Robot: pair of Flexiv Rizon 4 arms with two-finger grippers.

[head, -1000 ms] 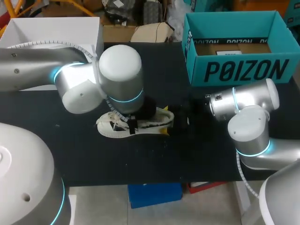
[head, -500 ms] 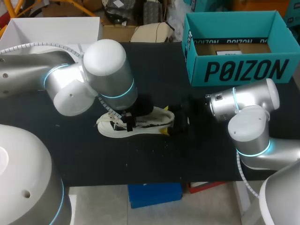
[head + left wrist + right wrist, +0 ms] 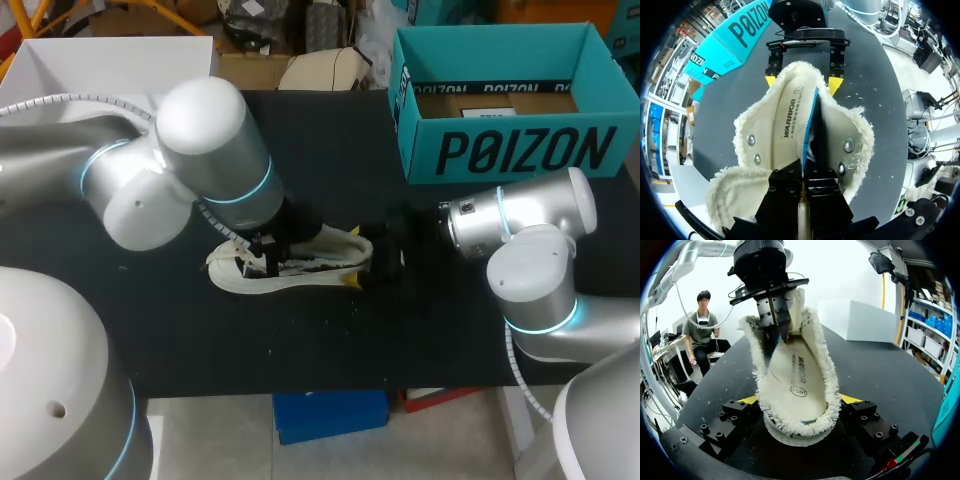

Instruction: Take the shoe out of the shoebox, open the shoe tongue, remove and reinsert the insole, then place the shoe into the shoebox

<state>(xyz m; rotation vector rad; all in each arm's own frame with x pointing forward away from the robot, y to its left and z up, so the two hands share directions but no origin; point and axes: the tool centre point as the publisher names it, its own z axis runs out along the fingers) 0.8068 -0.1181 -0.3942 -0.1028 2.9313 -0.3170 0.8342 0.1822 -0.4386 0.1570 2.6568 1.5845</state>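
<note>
Silver-grey tubular links on the left arm (image 3: 205, 150) and the right arm (image 3: 530, 260), with bulbous white joint caps and thin cyan light rings at the joints behind each wrist. White ribbed hose (image 3: 60, 98) along both arms, running down beside the left gripper. Left gripper (image 3: 803, 169): matte black, blocky fingers stepped toward the tips, dotted with round socket screws. Right gripper (image 3: 799, 405): black finger blocks studded with socket screws, bright yellow wedge tips, a small red and green mark on the housing just behind one finger.
</note>
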